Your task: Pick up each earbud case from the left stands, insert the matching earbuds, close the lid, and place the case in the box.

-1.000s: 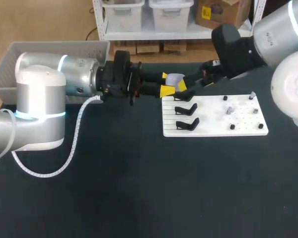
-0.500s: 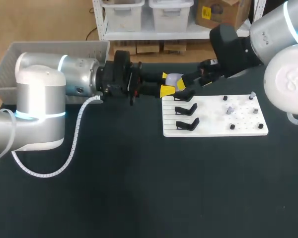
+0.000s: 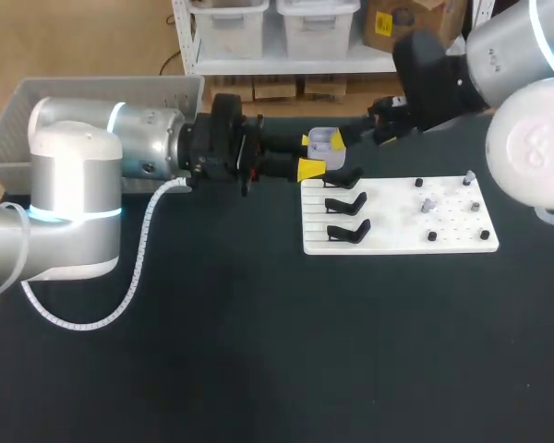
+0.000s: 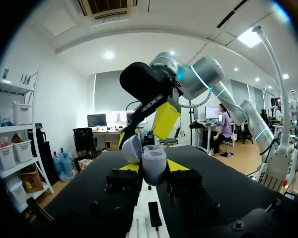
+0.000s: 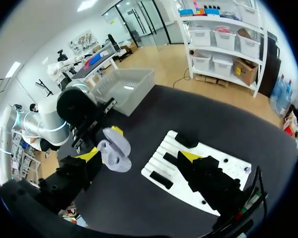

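A lavender earbud case [image 3: 324, 140] with its lid open sits between the yellow tips of my left gripper [image 3: 312, 155], which is shut on it just behind the white stand board [image 3: 397, 220]. In the left wrist view the case [image 4: 153, 163] stands upright between the fingers, its lid [image 4: 131, 148] tipped to one side. My right gripper [image 3: 351, 134] is open, back and to the right of the case. From the right wrist, the case [image 5: 115, 148] lies ahead of the wide-apart fingers [image 5: 89, 154]. A lavender earbud [image 3: 427, 205] rests on the board's pegs.
Three black stands [image 3: 347, 203] stand empty on the board's left half, with several dark pegs [image 3: 432, 236] on its right half. A grey basket [image 3: 102, 97] sits at the table's back left, behind my left arm.
My right gripper has moved a little toward the table's back, one fingertip still at the case's lid, so the open case now shows. The left arm has kept still.
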`<state>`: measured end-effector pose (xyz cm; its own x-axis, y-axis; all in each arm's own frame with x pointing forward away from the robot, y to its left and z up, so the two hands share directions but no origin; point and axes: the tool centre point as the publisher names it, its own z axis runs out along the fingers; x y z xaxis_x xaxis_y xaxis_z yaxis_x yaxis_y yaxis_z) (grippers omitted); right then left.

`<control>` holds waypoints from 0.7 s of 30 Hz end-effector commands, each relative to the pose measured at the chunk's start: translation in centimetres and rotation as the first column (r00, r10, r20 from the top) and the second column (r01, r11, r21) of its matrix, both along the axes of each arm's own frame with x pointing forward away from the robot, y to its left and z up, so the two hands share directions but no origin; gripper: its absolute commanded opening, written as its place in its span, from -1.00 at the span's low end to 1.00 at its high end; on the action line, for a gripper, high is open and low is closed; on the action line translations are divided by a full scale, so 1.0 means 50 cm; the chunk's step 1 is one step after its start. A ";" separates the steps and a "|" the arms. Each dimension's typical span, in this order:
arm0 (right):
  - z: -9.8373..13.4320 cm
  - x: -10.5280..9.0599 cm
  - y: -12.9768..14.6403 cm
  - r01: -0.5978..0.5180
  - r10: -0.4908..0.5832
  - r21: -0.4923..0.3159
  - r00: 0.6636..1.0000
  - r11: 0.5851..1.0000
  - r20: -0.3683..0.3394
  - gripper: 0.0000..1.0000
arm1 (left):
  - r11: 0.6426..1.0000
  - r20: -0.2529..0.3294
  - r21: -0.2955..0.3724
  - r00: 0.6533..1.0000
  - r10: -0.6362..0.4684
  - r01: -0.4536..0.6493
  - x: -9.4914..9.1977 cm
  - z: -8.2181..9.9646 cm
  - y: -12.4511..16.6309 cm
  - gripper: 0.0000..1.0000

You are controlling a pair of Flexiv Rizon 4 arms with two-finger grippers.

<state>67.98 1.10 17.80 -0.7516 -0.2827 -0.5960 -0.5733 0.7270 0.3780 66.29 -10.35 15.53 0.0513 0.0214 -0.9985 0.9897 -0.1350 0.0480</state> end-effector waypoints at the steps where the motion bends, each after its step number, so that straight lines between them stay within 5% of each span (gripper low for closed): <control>1: 0.029 -0.023 -0.021 0.043 -0.040 -0.044 0.995 0.998 0.087 1.00 | 1.000 0.002 -0.002 1.000 0.001 -0.001 0.000 -0.001 0.000 -1.00; 8: 0.057 -0.033 -0.077 0.150 -0.095 -0.302 0.977 0.942 0.189 1.00 | 1.000 0.002 -0.002 1.000 0.001 -0.001 0.000 -0.001 0.000 -1.00; 21: 0.002 -0.043 -0.181 0.203 -0.174 -0.557 0.979 0.805 0.105 1.00 | 1.000 0.002 -0.002 1.000 0.001 -0.001 0.000 -0.001 0.000 -1.00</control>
